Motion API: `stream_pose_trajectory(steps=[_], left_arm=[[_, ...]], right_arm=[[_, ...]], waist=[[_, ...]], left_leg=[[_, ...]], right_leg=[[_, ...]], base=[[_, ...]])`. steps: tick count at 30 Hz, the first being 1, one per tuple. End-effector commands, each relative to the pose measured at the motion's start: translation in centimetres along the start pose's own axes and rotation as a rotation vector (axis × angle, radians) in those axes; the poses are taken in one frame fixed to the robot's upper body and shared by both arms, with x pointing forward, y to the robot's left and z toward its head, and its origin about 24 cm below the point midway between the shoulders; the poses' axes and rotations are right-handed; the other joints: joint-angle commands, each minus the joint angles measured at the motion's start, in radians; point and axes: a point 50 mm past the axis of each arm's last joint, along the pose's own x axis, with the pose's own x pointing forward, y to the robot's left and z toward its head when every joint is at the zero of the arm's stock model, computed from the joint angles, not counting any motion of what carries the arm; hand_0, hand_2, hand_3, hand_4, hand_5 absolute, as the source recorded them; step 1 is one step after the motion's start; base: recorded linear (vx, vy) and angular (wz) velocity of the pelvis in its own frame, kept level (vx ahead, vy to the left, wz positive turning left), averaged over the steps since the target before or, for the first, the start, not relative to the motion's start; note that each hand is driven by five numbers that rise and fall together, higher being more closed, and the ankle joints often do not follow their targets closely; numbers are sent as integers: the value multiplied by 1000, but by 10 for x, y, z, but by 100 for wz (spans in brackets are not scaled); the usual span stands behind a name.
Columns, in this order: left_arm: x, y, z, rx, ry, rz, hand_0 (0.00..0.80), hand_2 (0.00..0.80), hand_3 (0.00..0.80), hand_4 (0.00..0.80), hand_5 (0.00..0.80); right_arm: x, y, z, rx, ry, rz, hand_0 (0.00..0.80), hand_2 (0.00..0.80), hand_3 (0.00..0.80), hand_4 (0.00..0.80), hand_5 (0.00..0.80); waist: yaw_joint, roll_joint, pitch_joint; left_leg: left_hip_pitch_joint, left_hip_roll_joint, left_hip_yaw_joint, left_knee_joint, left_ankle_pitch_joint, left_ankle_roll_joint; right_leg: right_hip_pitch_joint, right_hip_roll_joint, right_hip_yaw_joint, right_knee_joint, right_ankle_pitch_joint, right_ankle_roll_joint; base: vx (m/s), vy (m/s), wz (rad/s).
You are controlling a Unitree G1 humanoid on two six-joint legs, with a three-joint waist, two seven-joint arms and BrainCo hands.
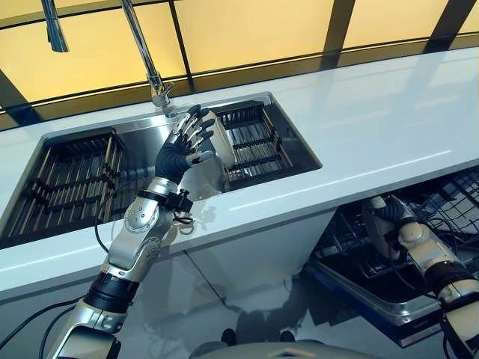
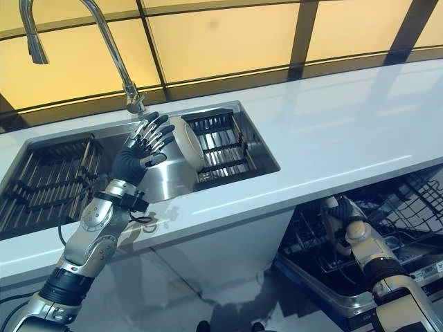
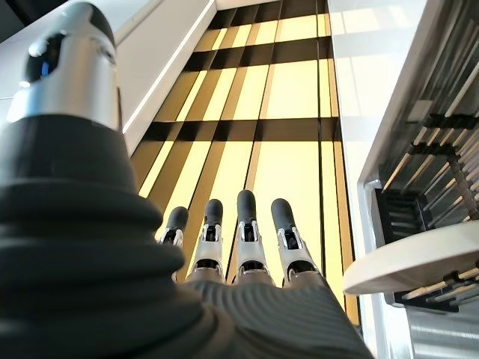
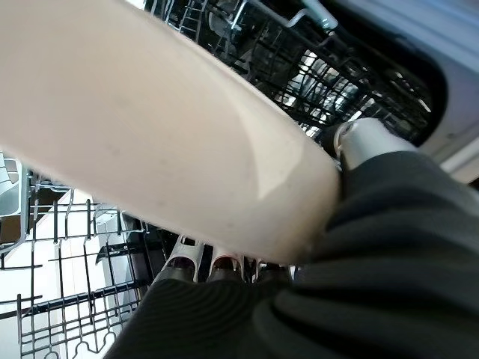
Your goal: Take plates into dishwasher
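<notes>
Looking down from the head, the left hand (image 1: 187, 142) hovers with fingers spread wide beside a plate (image 2: 187, 142) standing in the sink rack (image 1: 251, 142). Its wrist view shows straight fingers (image 3: 243, 232). The right hand (image 4: 352, 224) clasps another plate (image 4: 165, 127) over the dishwasher rack (image 2: 415, 200); lower it edge-first between tines.

My two head cameras look down at the sink (image 1: 150, 149) and the rack (image 2: 387, 228) to the right. Each wrist camera looks along its own hand, very close.
</notes>
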Motion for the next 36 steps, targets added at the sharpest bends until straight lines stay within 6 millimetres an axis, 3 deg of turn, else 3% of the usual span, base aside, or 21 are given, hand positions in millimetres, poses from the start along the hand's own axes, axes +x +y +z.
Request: stream_pose_trajectory(steps=[1, 8, 23, 24, 25, 26, 36], left_arm=[[22, -14, 31, 66, -147, -96, 0, 0, 0, 0, 0], [24, -16, 36, 74, -173, -107, 0, 0, 0, 0, 0], [23, -19, 38, 74, -178, -125, 0, 0, 0, 0, 0], [23, -20, 38, 73, -179, -127, 0, 0, 0, 0, 0], [23, -20, 38, 73, -179, -127, 0, 0, 0, 0, 0], [22, -21, 38, 70, -180, -128, 0, 0, 0, 0, 0], [16, -18, 32, 54, -163, -112, 0, 0, 0, 0, 0]], right_arm=[[13, -37, 38, 30, -92, -119, 800, 800, 800, 800, 800], [16, -39, 33, -3, -65, -105, 800, 800, 800, 800, 800], [13, -15, 1, -47, 47, -20, 800, 800, 800, 800, 800], [13, -14, 0, -48, 54, -27, 627, 627, 627, 627, 627], [13, -14, -1, -48, 56, -30, 536, 536, 536, 536, 536], [12, -14, -3, -42, 63, -45, 0, 0, 0, 0, 0], [7, -10, -10, -52, 57, -61, 0, 0, 0, 0, 0]], waist=[[35, -12, 24], [40, 2, 50], [43, 3, 59], [43, 3, 61], [43, 3, 61], [42, 3, 61], [34, -11, 35]], left_leg=[[25, -68, -15, 4, -100, 83], [12, -72, -26, 4, -94, 81], [14, -73, -24, 4, -96, 80], [14, -74, -23, 4, -96, 80], [15, -74, -23, 4, -96, 80], [16, -73, -21, 4, -97, 81], [36, -72, -11, 4, -106, 82]], right_leg=[[-23, 40, -27, 9, -6, -6], [-32, 36, -36, 9, -6, -6], [-27, 32, -38, 9, -9, -2], [-26, 32, -37, 9, -9, -2], [-26, 32, -36, 9, -9, -2], [-25, 32, -35, 9, -9, -2], [-7, 35, -27, 9, -14, 0]], base=[[0, 0, 0], [-51, -23, 6], [-9, -3, 2], [0, 0, 0], [0, 0, 0], [1, 30, 0], [24, 35, 0]])
